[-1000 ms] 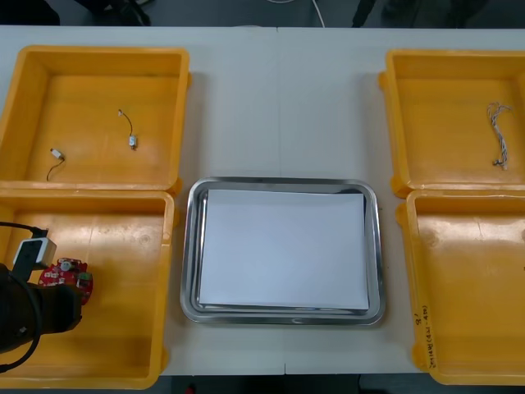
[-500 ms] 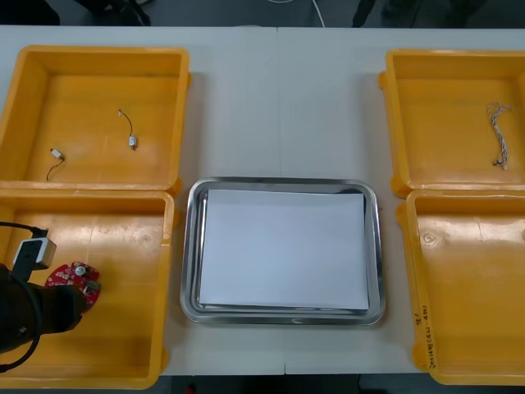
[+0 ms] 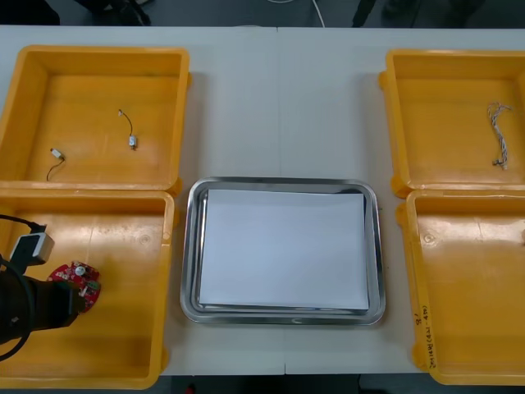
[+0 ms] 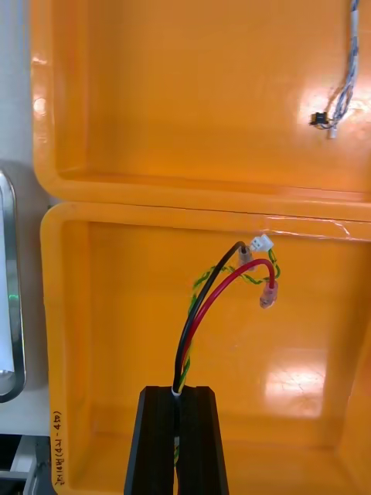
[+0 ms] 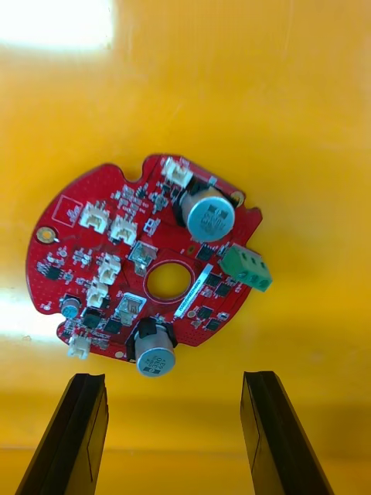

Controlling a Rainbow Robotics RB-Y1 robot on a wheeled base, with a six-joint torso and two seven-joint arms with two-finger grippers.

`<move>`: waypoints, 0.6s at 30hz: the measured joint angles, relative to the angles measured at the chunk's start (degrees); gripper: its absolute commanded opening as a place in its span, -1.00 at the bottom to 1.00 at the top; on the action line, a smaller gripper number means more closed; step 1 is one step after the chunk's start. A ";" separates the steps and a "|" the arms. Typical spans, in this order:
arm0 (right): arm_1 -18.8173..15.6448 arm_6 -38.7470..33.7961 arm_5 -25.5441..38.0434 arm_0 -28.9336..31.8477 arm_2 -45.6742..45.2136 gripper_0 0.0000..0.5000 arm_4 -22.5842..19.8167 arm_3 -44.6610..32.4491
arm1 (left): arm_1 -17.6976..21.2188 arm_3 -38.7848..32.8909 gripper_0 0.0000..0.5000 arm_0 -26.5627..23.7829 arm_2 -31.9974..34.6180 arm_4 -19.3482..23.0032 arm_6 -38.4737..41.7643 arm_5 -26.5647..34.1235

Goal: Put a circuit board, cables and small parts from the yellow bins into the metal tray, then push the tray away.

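Observation:
A round red circuit board (image 3: 76, 281) lies flat on the floor of the near left yellow bin (image 3: 123, 336). My left gripper (image 3: 69, 300) hovers just at its near side. In the left wrist view the board (image 5: 116, 255) rests a little beyond the fingertips, and the left gripper (image 5: 174, 380) stands open with nothing between its fingers. My right gripper (image 4: 176, 393) is shut on a red, black and yellow cable (image 4: 267, 295), which arcs up from the fingers over the near right bin (image 4: 309, 371). The metal tray (image 3: 190, 246), white inside, sits in the middle.
Two small metal parts (image 3: 131, 141) with thin wires lie in the far left bin (image 3: 25, 90). A twisted blue and white cable (image 3: 498, 131) lies in the far right bin (image 3: 426, 123). The near right bin (image 3: 467, 312) sits right of the tray.
My left gripper has opened and let go of the circuit board, which has dropped flat onto the bin floor, slightly to the right. The right gripper holds its cable still.

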 measured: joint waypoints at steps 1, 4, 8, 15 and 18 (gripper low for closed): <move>-0.02 0.00 0.00 -0.63 0.91 -1.00 0.00 0.00 | 0.00 -0.26 1.00 -0.54 0.51 0.59 0.00 1.22; -0.03 0.00 -0.01 -2.43 3.42 -1.00 0.00 0.01 | 0.01 -1.32 1.00 -2.34 1.93 2.04 0.00 4.95; -0.03 0.00 -0.02 -5.09 7.37 -1.00 0.00 0.01 | 0.01 -2.39 1.00 -5.29 4.26 5.22 0.00 9.59; -0.03 0.00 -0.07 -10.31 14.68 -1.00 0.60 0.02 | 0.01 -2.86 1.00 -10.54 6.72 8.21 0.01 15.25; 0.00 0.00 -0.07 -12.73 17.83 -1.00 2.05 0.03 | 0.01 -2.87 1.00 -13.23 6.77 9.62 0.01 17.08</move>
